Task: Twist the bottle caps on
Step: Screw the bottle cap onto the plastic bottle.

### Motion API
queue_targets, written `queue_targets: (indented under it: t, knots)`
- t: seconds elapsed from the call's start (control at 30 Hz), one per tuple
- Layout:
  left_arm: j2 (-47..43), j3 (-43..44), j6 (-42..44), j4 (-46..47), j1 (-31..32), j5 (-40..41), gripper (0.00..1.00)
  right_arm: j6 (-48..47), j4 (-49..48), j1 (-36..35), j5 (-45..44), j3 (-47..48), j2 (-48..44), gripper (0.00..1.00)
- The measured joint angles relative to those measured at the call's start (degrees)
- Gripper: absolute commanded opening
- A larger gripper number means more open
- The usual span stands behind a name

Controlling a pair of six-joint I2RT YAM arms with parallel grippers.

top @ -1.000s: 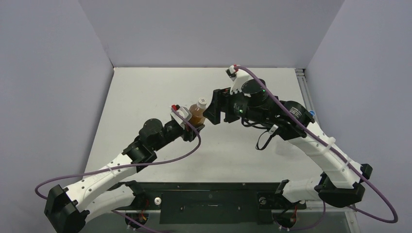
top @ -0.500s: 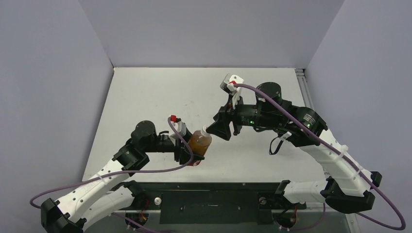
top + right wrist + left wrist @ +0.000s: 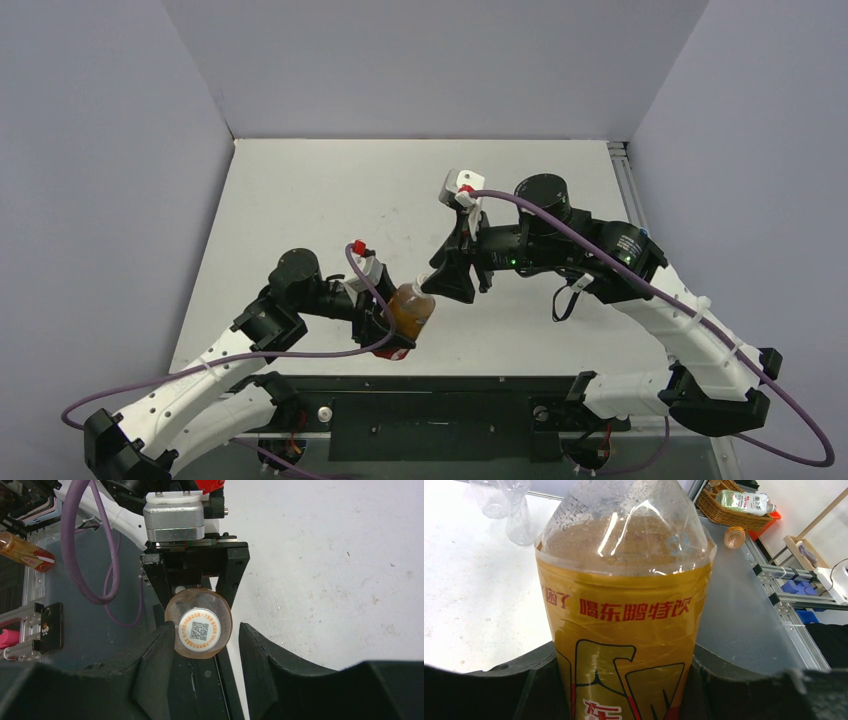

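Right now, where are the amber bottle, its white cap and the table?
amber bottle [image 3: 624, 630]: left wrist view, on its yellow label.
white cap [image 3: 200, 629]: right wrist view, on the printed code on its top.
table [image 3: 300, 200]: top external view, on a bare part, far left.

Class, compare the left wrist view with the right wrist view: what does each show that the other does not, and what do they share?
Left wrist only: the amber-filled plastic bottle's yellow label with red characters, clear colourless plastic containers standing on the white table, a wicker basket beyond the table's edge. Right wrist only: the round white cap printed with a square code, seen end-on, the right tool open either side of it, a purple cable. Both: that bottle clamped in the left tool, and the table.
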State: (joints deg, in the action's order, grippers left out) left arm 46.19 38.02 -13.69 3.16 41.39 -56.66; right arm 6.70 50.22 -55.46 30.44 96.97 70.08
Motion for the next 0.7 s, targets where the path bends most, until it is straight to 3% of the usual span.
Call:
queue_targets:
  t: [0.23, 0.3, 0.43, 0.7]
  knots:
    - [0.0, -0.04, -0.57, 0.0, -0.22, -0.61, 0.0, -0.26, 0.22, -0.87, 0.26, 0.11, 1.49, 0.41]
    - [0.0, -0.07, -0.66, 0.0, -0.24, -0.61, 0.0, -0.28, 0.5, -1.03, 0.26, 0.11, 1.95, 0.37]
    - [0.0, -0.07, -0.68, -0.11, -0.26, -0.61, 0.0, -0.31, 0.66, -1.27, 0.37, 0.11, 2.19, 0.19]
    - [-0.7, -0.07, 0.44, -0.57, -0.26, 1.6, 0.0, 0.81, -1.16, -1.25, 0.68, -0.66, 2.08, 0.04]
